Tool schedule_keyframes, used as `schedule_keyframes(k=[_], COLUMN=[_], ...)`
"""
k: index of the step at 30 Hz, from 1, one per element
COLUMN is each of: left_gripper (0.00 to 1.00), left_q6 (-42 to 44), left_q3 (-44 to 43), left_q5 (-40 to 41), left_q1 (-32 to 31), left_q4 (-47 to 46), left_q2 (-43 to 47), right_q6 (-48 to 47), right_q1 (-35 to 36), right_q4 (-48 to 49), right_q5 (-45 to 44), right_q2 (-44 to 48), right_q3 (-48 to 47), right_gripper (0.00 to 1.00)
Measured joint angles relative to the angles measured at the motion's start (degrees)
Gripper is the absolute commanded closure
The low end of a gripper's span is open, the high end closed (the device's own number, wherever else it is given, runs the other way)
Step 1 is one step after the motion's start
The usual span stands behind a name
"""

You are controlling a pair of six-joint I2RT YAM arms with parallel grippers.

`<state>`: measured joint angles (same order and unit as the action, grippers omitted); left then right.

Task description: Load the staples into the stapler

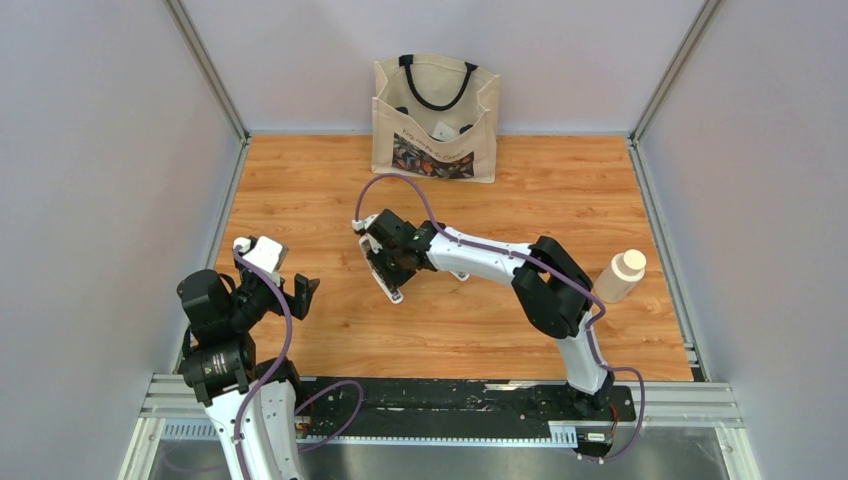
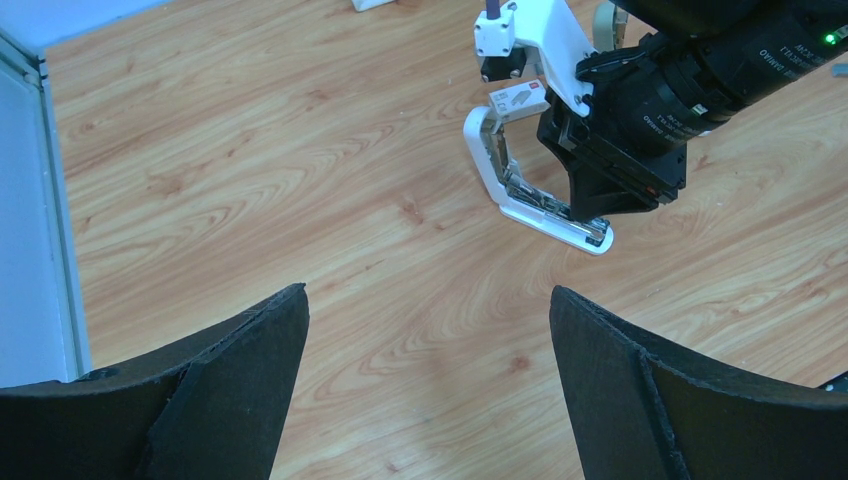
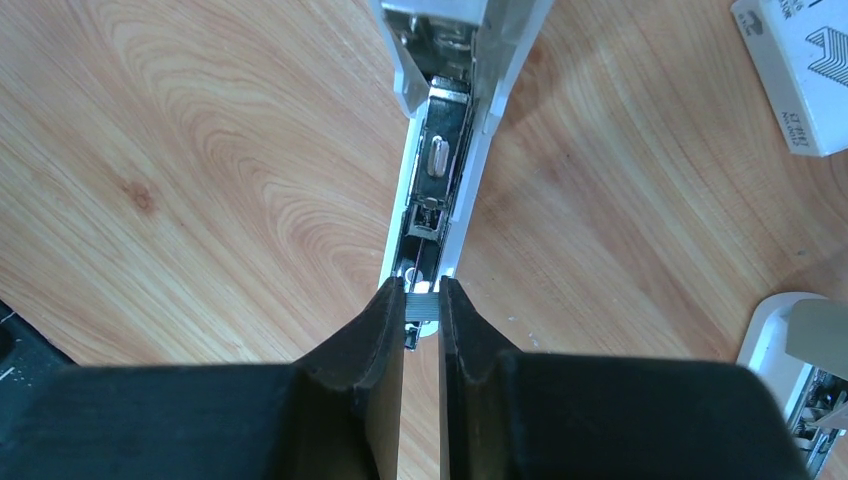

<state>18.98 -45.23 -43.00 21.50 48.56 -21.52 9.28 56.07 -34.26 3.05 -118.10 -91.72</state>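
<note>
the staples (image 3: pixel 421 289) are a tiny grey strip, finely ridged, pinched end-on between the tips of the right tool (image 3: pixel 421 297), which is clenched on them; they hang over the front end of the stapler (image 3: pixel 437 170), at the mouth of its metal channel, and whether they touch it i cannot tell; so the pick-up is done and the strip is at the right place, but it is not yet seated in the channel; by my reading what is left is to lower or slide it in along the rail, let go, and fold the top down; the stapler is white and lies on the wooden desk (image 1: pixel 560 190) with its lid swung up and back, as the left wrist view shows, the bright magazine bare along the base; the channel looks narrow, so the strip likely must go in square with it or it will catch on a wall; a small white box (image 3: pixel 800 70) lies on the desk just beyond, and a second white piece (image 3: pixel 775 330), with metal parts, perhaps another stapler, shows at the lower right edge; the left tool (image 2: pixel 428 295) is released, jaws wide, holding nothing, well apart to the side; a cloth bag (image 1: pixel 436 118) stands at the far edge and a pale bottle (image 1: pixel 621 275) at the right.
</note>
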Motion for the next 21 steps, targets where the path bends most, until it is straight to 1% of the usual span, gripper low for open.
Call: schedule_keyframes(k=[12, 21], left_gripper=[0.02, 0.02], left_q6=[0.0, 0.0], left_q3=[0.1, 0.1], left_q5=[0.0, 0.0], left_q1=[0.0, 0.0], left_q4=[0.0, 0.0], left_q2=[0.0, 0.0], right_q6=[0.1, -1.2], right_q1=[0.2, 0.7], right_q4=[0.9, 1.2], right_q5=[-1.5, -5.5], right_q2=[0.0, 0.0], right_q3=[0.9, 0.9], right_gripper=[0.84, 0.84])
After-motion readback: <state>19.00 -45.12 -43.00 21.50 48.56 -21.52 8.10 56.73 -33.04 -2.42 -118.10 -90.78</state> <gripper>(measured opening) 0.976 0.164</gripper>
